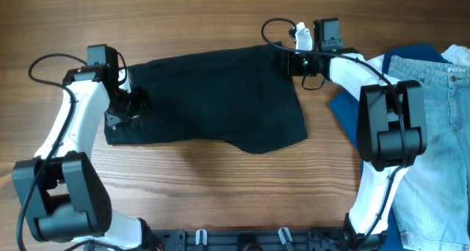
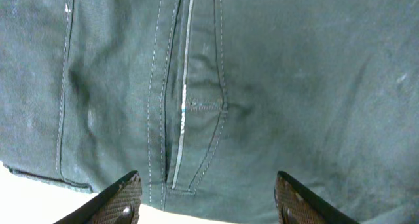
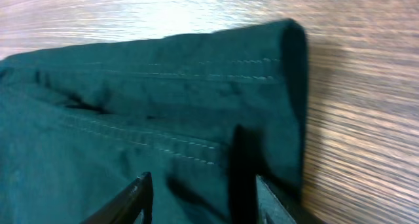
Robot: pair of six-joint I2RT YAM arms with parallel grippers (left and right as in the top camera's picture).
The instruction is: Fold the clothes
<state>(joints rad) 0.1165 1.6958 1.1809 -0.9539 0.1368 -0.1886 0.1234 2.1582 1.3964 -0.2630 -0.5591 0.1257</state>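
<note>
1. Overhead view.
   - The black shorts [image 1: 213, 97] lie spread flat on the wooden table [image 1: 220, 199], roughly at its centre, long side running left to right.
   - The lower edge curves down into a rounded bulge toward the right end.
   - The left gripper [image 1: 136, 103] sits over the left end of the shorts. The right gripper [image 1: 286, 62] sits at the upper right corner.
   - The jaw gap cannot be read from this height on either arm.
   - Light blue denim jeans [image 1: 440, 126] lie at the right edge of the table, on top of a royal-blue garment [image 1: 344, 108]. Both are apart from the right end of the shorts, with bare table between.

2. Left wrist view.
   - Dark fabric of the shorts [image 2: 294, 73] fills nearly the whole frame.
   - A stitched fly seam [image 2: 186, 106] runs top to bottom left of centre, with a pale line along it.
   - The two fingers [image 2: 124, 198] of the left gripper [image 2: 208, 185] enter from the bottom edge. The jaws stand wide apart with nothing gripped, hanging over the cloth.
   - A pale strip shows beyond the hem at lower left.

3. Right wrist view.
   - A folded corner of the shorts [image 3: 163, 99] lies on the wood grain [image 3: 366, 119], with double stitch lines across it.
   - The fingers [image 3: 137, 198] of the right gripper [image 3: 203, 188] are at the bottom edge. The jaws are apart with cloth lying in the gap between them, not pinched.
</note>
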